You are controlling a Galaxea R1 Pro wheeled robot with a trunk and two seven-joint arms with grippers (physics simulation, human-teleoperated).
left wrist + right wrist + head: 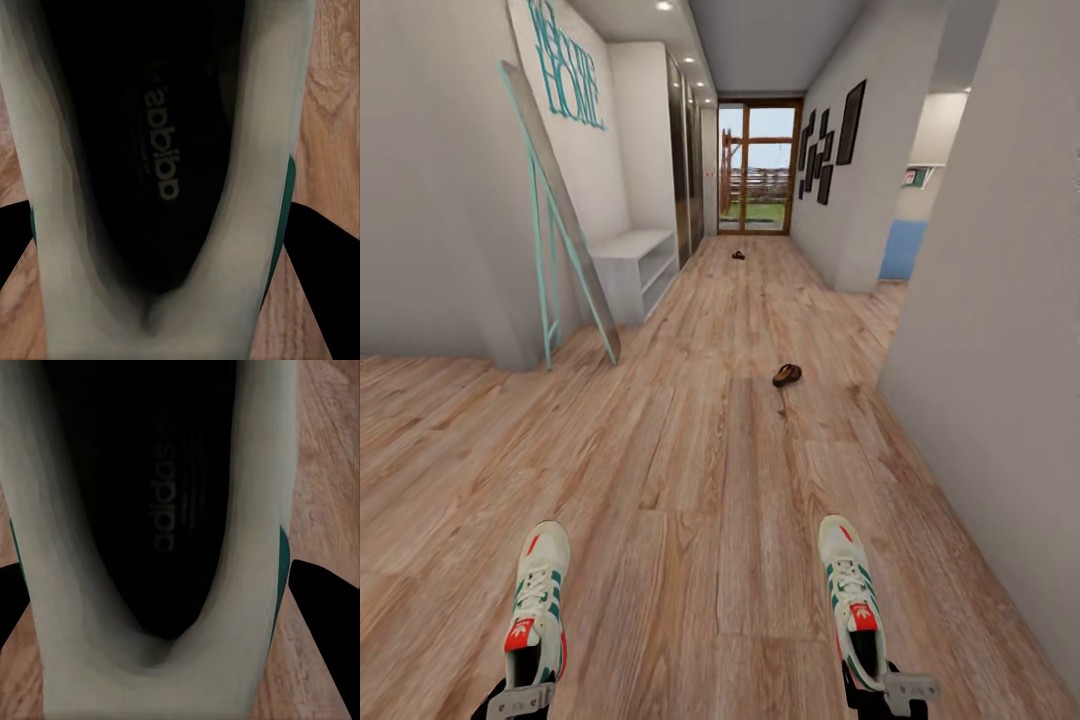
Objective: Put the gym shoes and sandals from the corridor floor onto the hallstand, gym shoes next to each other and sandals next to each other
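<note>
Left gripper [520,700] clamps the left gym shoe [538,600] by its heel, right gripper [888,692] the right gym shoe [851,592], both above the floor [700,480]. Risk: heel-only hold (toes cantilevered) may slip driving to the hallstand [640,265]; near sandal [787,375] lies in path.

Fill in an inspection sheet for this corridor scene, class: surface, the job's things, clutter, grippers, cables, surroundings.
Surface: wood-plank corridor floor, bare between the shoes.
Job's things: left gym shoe and right gym shoe, each at a gripper, toes pointing forward; near sandal on the floor ahead; far sandal near the glass door; hallstand against the left wall, shelves bare.
Clutter: nothing seen.
Grippers: left gripper shut on the left shoe's heel; right gripper shut on the right shoe's heel.
Cables: nothing seen.
Surroundings: leaning mirror, framed pictures.
</note>
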